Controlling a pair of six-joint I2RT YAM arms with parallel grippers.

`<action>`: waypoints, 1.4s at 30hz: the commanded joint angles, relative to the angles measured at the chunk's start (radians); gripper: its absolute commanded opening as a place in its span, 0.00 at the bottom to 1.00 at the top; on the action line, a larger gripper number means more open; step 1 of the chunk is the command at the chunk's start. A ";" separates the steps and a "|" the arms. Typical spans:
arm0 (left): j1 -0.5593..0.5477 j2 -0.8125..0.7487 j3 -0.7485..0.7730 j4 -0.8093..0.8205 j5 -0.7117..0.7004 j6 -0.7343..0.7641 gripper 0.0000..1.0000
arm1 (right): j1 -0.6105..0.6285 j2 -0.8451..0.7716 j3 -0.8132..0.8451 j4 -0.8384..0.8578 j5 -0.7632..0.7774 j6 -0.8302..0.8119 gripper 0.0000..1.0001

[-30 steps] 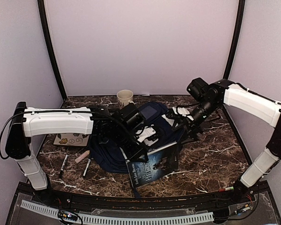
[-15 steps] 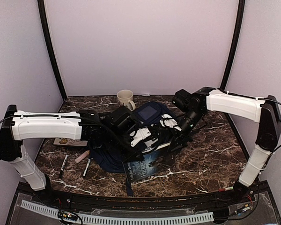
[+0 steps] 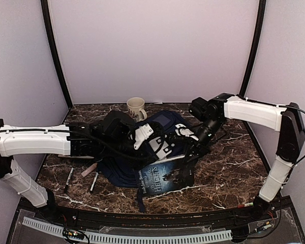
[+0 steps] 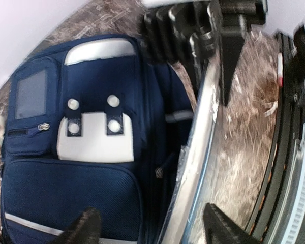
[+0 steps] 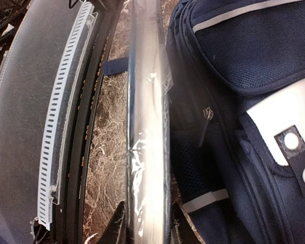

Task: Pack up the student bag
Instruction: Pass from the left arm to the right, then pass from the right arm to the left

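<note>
The student bag [image 3: 123,168], navy with white patches, lies flat in the middle of the table. A dark-covered book [image 3: 165,179] in shiny wrap stands on edge against the bag's near right side. My right gripper [image 5: 147,231] is shut on the book's edge [image 5: 147,127], one finger on each face. My left gripper [image 4: 152,231] is open above the bag [image 4: 81,152], with the book's edge [image 4: 198,152] between its spread fingertips and touching neither. In the left wrist view the right gripper [image 4: 229,56] shows at the book's far end.
A cream mug [image 3: 135,107] stands behind the bag. Left of the bag lie two black pens [image 3: 69,178], a pink marker [image 3: 89,169] and a patterned card [image 3: 77,151]. A red-tipped pen [image 3: 246,205] lies at the front right by the rail [image 3: 142,236].
My left gripper has let go of the book, opened and drawn back to the left. My right gripper has come in from the right and shut on the book's edge.
</note>
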 commanded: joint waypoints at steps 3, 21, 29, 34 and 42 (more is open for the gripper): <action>0.010 -0.234 -0.073 0.275 -0.202 -0.089 0.94 | -0.183 -0.060 0.148 -0.188 -0.250 -0.048 0.02; 0.013 -0.210 -0.457 1.047 -0.204 -0.511 0.92 | -0.514 -0.033 0.267 -0.067 -0.709 0.177 0.00; 0.011 0.153 -0.399 1.483 -0.112 -0.642 0.94 | -0.520 -0.136 0.106 0.527 -0.737 0.701 0.00; 0.020 0.345 -0.242 1.618 -0.094 -0.671 0.95 | -0.521 -0.283 -0.131 1.153 -0.732 1.045 0.00; 0.082 0.493 -0.100 1.725 -0.028 -0.777 0.95 | -0.521 -0.323 -0.253 1.418 -0.732 1.045 0.00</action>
